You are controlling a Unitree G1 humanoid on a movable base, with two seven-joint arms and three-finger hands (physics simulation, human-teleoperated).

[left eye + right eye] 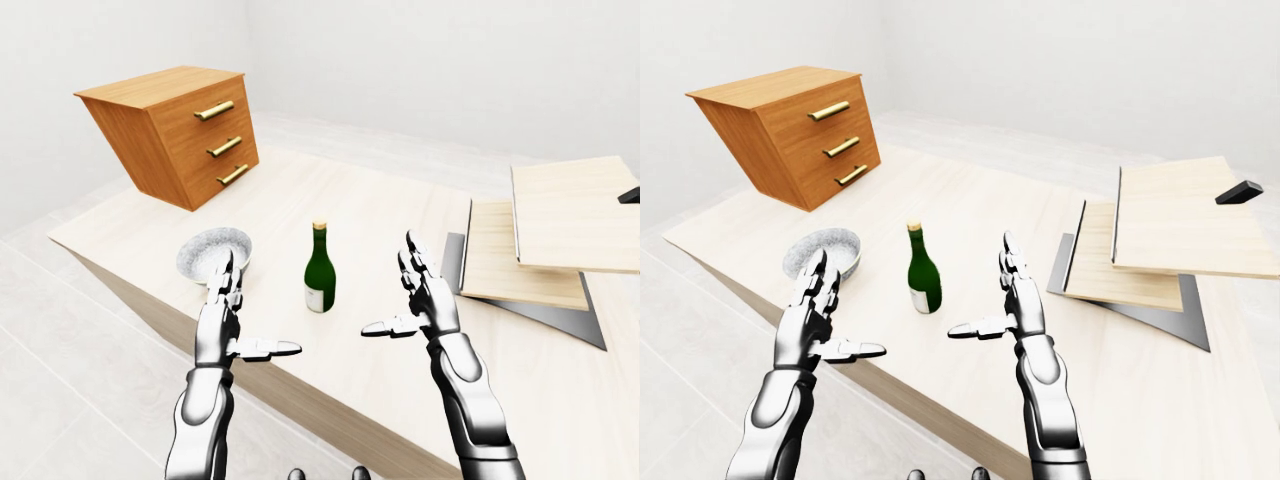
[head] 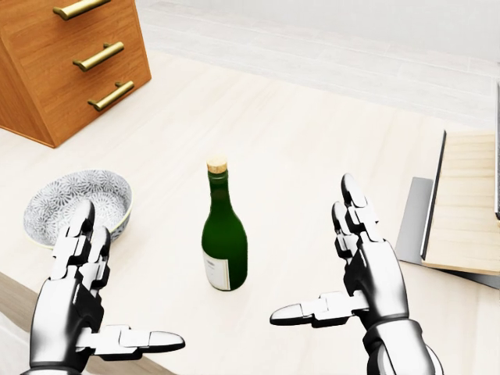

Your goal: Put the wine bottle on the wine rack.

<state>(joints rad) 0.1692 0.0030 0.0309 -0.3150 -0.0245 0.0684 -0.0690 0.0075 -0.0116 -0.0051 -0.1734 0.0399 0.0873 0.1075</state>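
Note:
A dark green wine bottle (image 2: 224,234) with a cork top and a pale label stands upright on the light wooden table (image 2: 297,141). My left hand (image 2: 125,281) is open at the lower left of the head view, over the table's near edge, well left of the bottle. My right hand (image 2: 312,250) is open to the right of the bottle, palm turned toward it and thumb pointing at it, not touching. The wine rack (image 1: 545,235), made of stepped pale wooden boards on a grey base, stands at the right of the table.
A patterned grey bowl (image 2: 74,199) sits left of the bottle, just beyond my left hand. A wooden chest of drawers (image 1: 180,130) with brass handles stands at the table's upper left. A small black block (image 1: 1240,190) lies on the rack's top board.

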